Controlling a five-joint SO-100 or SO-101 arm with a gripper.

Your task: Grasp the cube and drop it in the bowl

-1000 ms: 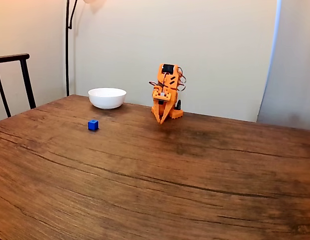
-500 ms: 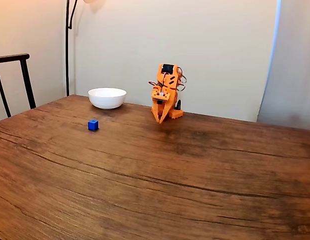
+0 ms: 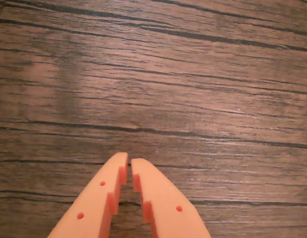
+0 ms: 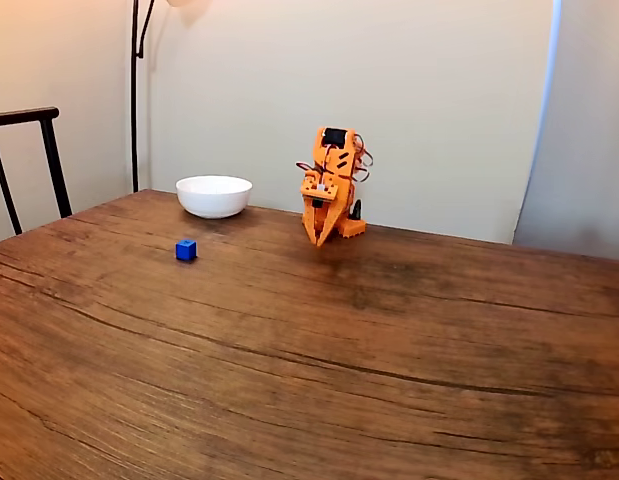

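A dark wooden table (image 4: 389,340) carries the cube (image 4: 186,250) and the bowl (image 4: 214,196).

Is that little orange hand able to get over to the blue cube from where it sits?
Probably yes. Bare wooden table lies between the hand and the blue cube; the white bowl stands farther back, off the path. Whether the arm stretches that far is uncertain.

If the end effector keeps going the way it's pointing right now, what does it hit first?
Most likely the bare wooden table. The end effector points down at the wood grain with its jaws nearly closed; the cube and bowl sit off to the left in the fixed view.
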